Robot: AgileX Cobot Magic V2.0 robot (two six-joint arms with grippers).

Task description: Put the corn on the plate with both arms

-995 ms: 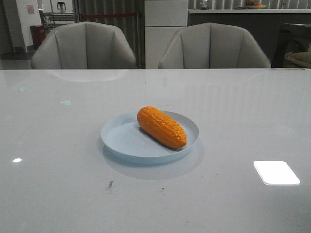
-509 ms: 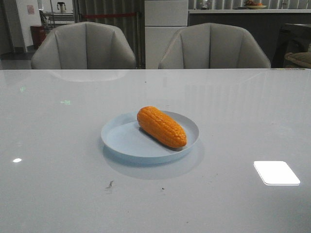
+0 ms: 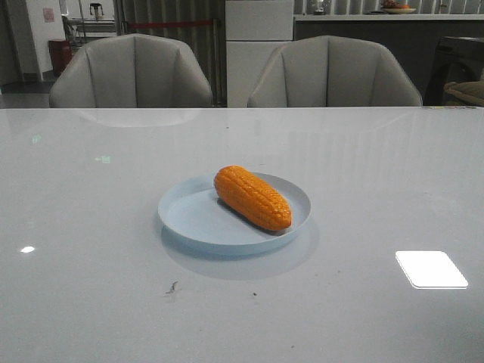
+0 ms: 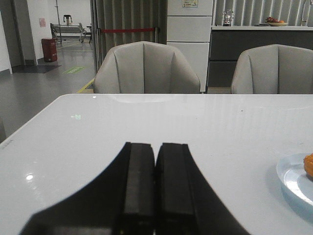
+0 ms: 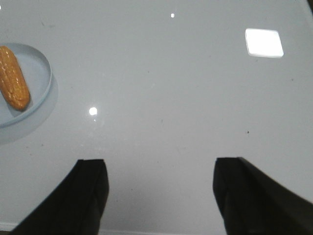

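The orange corn (image 3: 252,197) lies slantwise on the pale blue plate (image 3: 189,219) in the middle of the table. No arm shows in the front view. My left gripper (image 4: 156,145) is shut and empty, well above the table, with the plate's rim (image 4: 293,176) and a bit of corn (image 4: 309,165) off to one side. My right gripper (image 5: 159,164) is open and empty above bare table, well apart from the plate (image 5: 41,73) and the corn (image 5: 13,77).
The white glossy table (image 3: 363,174) carries a bright light reflection (image 3: 430,268) at the front right. Two grey chairs (image 3: 130,72) (image 3: 333,73) stand behind the far edge. Small dark specks (image 3: 171,287) lie in front of the plate.
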